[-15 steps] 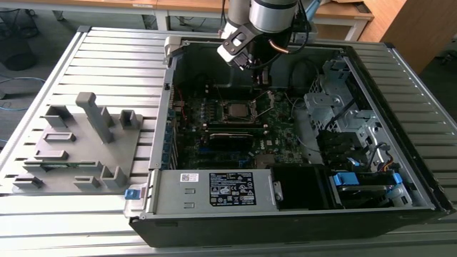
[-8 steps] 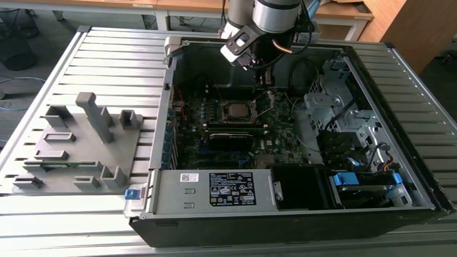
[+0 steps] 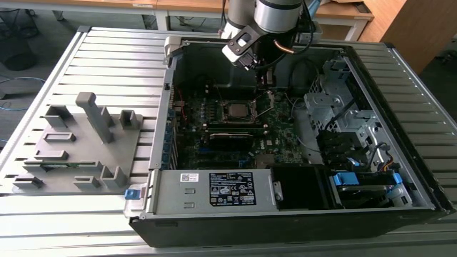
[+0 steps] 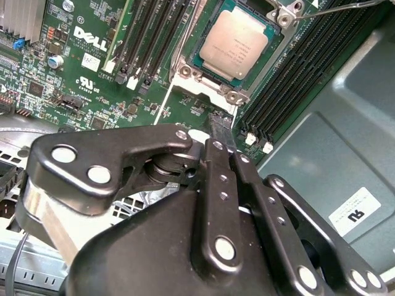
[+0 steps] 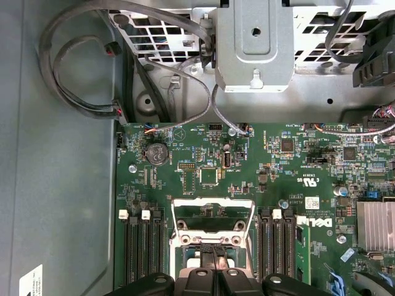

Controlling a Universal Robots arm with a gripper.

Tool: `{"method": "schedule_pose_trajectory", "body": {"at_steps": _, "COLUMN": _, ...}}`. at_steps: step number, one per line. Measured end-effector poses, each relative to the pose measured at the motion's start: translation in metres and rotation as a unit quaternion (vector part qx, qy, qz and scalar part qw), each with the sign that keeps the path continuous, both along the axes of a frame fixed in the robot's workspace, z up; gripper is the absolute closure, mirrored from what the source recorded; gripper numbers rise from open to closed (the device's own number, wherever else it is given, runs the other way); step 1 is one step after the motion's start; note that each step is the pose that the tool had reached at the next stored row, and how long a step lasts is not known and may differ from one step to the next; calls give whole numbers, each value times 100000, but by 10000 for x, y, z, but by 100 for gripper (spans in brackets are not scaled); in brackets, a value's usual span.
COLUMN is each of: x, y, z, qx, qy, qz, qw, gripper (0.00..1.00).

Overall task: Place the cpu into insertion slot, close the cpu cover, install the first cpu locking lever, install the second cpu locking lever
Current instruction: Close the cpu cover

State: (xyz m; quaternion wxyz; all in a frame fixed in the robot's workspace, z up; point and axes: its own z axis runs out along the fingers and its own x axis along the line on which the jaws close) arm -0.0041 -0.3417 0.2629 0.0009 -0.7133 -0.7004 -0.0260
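My black metal two-finger end effector (image 4: 220, 131) is down inside the open black-and-silver steel computer case (image 3: 214, 231). The case sits on the slatted grey metal worktop (image 3: 107, 48), toward its edge on the exterior view's right. Fingers are pressed together with nothing visible between them, tips just beside the metal rim of the small square dark insertion slot (image 4: 187, 74). The cpu (image 4: 234, 43), a flat square chip with a matte silvery-grey metal top and green border, is seated in that slot, top fully exposed. The cpu cover (image 5: 213, 201), a thin silvery stamped frame with a square window, is just past my fingertips in the first wrist view. I judge it swung up, not clamped, since the chip's border is uncovered; exact angle unclear. A thin bent steel wire lever (image 4: 336, 7) pokes free off the slot's corner, so I judge it unlatched. Closed tips make a narrow blunt pusher, suited to thin sheet metal. Long black plastic slots (image 4: 296, 74) flank the socket on the glossy green circuit board (image 5: 247, 166). A grey moulded fixture plate (image 3: 78, 144) lies by the worktop edge on the exterior view's left.
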Motion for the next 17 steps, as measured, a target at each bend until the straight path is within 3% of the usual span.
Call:
{"method": "schedule_pose_trajectory", "body": {"at_steps": 8, "x": 25, "y": 0, "z": -2, "qx": 1, "qy": 0, "qz": -3, "qw": 100000, "gripper": 89}}
{"method": "schedule_pose_trajectory", "body": {"at_steps": 17, "x": 169, "y": 0, "z": -4, "qx": 0, "qy": 1, "qz": 0, "qw": 100000, "gripper": 89}}
